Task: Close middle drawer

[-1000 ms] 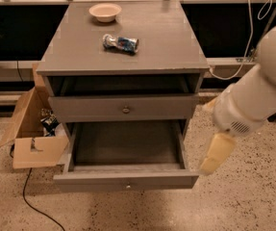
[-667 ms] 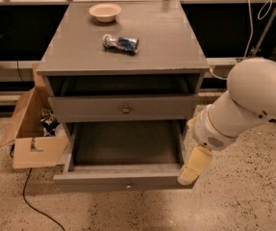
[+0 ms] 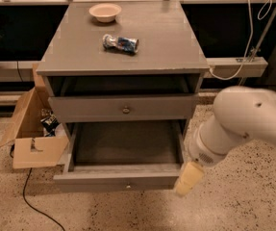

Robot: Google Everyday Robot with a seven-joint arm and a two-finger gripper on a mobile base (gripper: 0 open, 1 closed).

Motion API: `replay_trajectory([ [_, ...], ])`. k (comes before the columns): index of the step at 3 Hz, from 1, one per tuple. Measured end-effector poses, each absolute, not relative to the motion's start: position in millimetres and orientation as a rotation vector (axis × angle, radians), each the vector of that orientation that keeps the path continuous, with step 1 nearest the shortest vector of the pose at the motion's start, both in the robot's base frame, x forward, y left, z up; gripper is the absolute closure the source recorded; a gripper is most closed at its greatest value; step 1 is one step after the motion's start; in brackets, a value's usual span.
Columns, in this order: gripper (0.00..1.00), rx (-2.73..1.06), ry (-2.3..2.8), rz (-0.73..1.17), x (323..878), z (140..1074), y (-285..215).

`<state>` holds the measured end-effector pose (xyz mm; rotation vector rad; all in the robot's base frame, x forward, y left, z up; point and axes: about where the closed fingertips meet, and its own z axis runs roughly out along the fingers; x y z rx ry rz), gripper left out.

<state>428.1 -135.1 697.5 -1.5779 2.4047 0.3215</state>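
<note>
The middle drawer [image 3: 118, 181] is grey with a low front panel and a small brass knob [image 3: 128, 186]. It is pulled far out of the grey cabinet [image 3: 123, 47], and its inside looks empty. My gripper [image 3: 189, 178] shows as a cream tip on the white arm [image 3: 238, 124]. It sits at the drawer's front right corner, beside the front panel; whether it touches the panel I cannot tell. The taller-fronted drawer [image 3: 126, 109] above stands partly open. The lowest drawer is hidden under the open one.
A pale bowl [image 3: 105, 11] and a crushed can [image 3: 120, 43] lie on the cabinet top. An open cardboard box [image 3: 31, 129] stands on the speckled floor to the left. A black cable [image 3: 36, 203] runs along the floor at front left. Dark shelving stands behind.
My arm has swung left and down; the gripper has moved from the right of the cabinet to the open drawer's front right corner. The drawer has not moved.
</note>
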Motion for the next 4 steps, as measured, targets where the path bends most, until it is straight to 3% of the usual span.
replay_trajectory([
  [3, 0.0, -1.333, 2.555, 0.479, 410.4, 533.4, -133.9],
  [4, 0.26, -1.293, 2.557, 0.561, 414.5, 479.0, -122.0],
])
